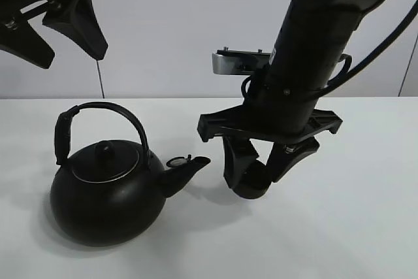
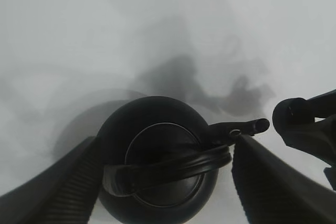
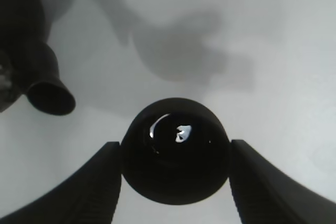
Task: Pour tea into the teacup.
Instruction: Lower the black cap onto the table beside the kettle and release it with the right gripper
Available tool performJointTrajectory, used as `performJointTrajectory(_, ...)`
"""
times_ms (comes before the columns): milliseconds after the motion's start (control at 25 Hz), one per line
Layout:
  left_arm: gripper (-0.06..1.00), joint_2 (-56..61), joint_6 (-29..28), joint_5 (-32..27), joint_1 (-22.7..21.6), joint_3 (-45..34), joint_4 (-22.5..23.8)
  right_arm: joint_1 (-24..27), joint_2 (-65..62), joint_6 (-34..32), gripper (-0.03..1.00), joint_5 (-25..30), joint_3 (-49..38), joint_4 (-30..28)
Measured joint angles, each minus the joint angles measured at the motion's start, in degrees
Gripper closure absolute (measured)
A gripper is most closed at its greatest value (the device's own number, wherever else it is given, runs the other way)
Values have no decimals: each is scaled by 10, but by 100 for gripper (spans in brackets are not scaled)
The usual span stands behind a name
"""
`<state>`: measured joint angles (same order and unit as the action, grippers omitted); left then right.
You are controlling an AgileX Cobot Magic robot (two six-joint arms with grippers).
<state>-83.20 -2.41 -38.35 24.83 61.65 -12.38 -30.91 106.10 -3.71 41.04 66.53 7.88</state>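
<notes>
The small matte-black teacup point(image 1: 251, 184) sits between the fingers of my right gripper point(image 1: 256, 161), just right of the kettle's spout point(image 1: 186, 169). It is held clear of the white table. In the right wrist view the teacup point(image 3: 173, 177) touches both fingers of the gripper point(image 3: 176, 148), with glints inside it. The big round black kettle point(image 1: 104, 194) with its arched handle stands on the table at the left. My left gripper point(image 1: 62, 37) is open, high above the kettle. The left wrist view looks down on the kettle point(image 2: 157, 171) between its spread fingers point(image 2: 52, 187).
The white table point(image 1: 339, 227) stretches around both things. A grey wall point(image 1: 170, 24) rises behind it. A metal camera bracket point(image 1: 238, 62) sticks out from the right arm. The kettle's spout point(image 3: 50, 98) lies close to the cup in the right wrist view.
</notes>
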Motion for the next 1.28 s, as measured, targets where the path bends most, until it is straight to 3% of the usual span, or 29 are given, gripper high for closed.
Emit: performJointTrajectory(1280,44,0,0,0,0,0,0,0,63,-7,57,-37,2,4)
